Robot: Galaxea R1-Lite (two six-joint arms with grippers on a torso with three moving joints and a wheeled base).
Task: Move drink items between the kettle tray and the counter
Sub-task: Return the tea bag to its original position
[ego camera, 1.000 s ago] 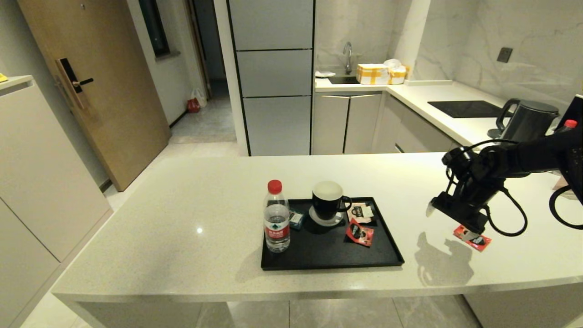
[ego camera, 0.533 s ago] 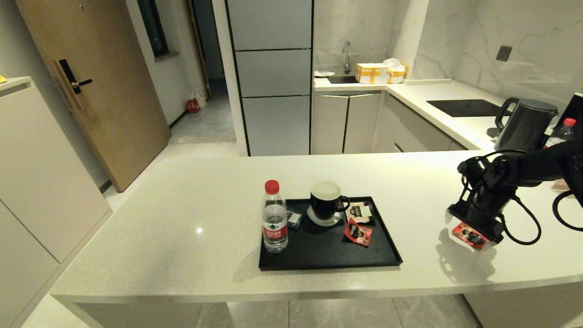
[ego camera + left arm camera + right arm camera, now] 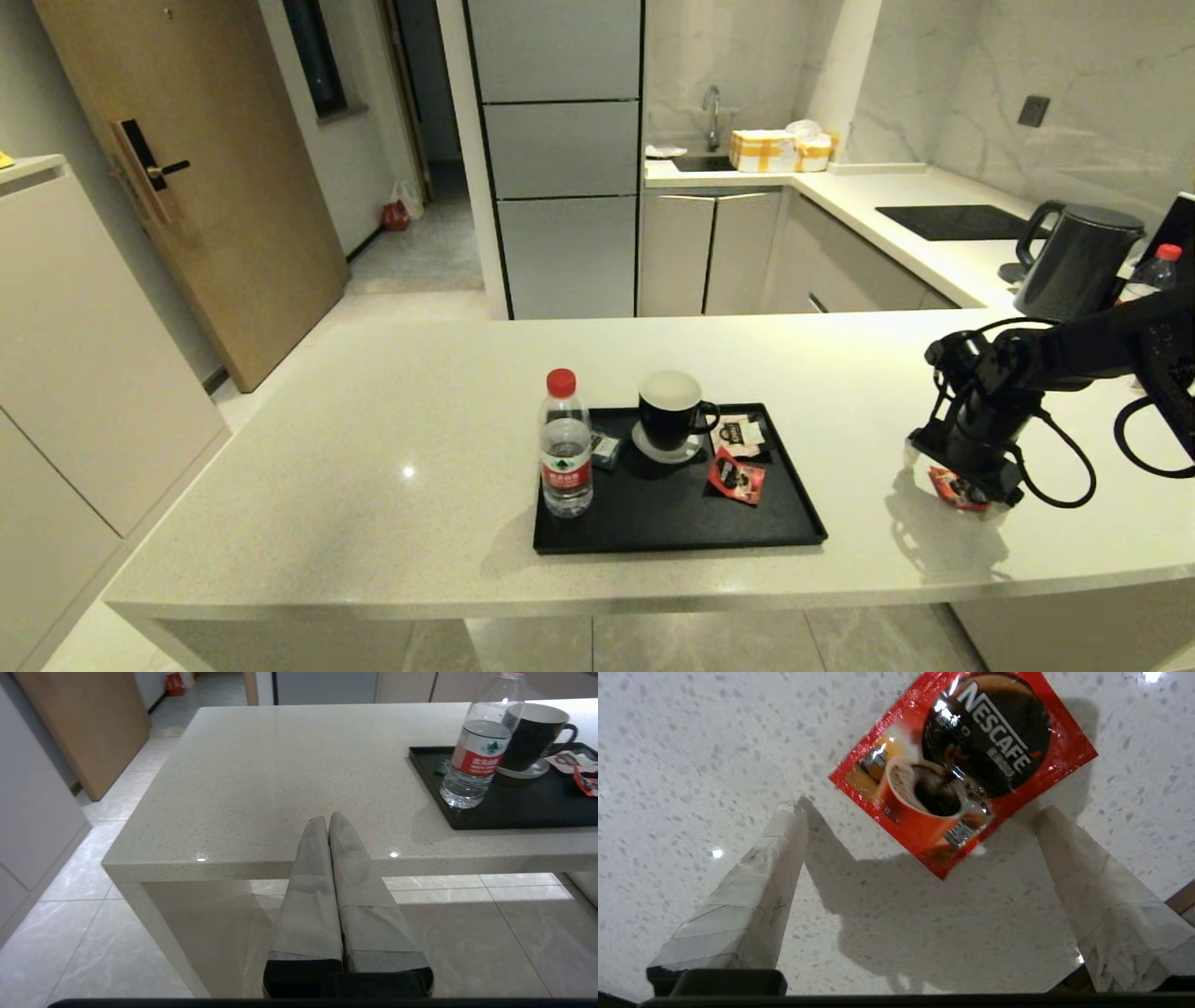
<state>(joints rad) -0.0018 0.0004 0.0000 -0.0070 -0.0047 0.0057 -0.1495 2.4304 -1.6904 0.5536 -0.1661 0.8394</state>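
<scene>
One red sachet (image 3: 948, 487) lies flat on the cream counter (image 3: 373, 439) at the right, apart from the black kettle tray (image 3: 681, 546). My right gripper (image 3: 954, 476) points down just above it, open. In the right wrist view the sachet (image 3: 966, 765) lies between and just beyond the spread fingertips of the gripper (image 3: 922, 812), touching neither. A second red sachet (image 3: 736, 476) lies on the tray's right half. My left gripper (image 3: 327, 819) is shut and empty, parked low in front of the counter's edge.
On the tray stand a water bottle (image 3: 567, 448) and a black mug (image 3: 672, 411) on a saucer, with a cream sachet (image 3: 738, 434) and a teal packet (image 3: 607, 450). A dark kettle (image 3: 1074, 257) and a hob panel (image 3: 957, 222) are on the far counter.
My right gripper has shifted to the right and sunk over the red sachet on the counter, its jaws still open. The sachet has turned a little; the tray's items have not moved.
</scene>
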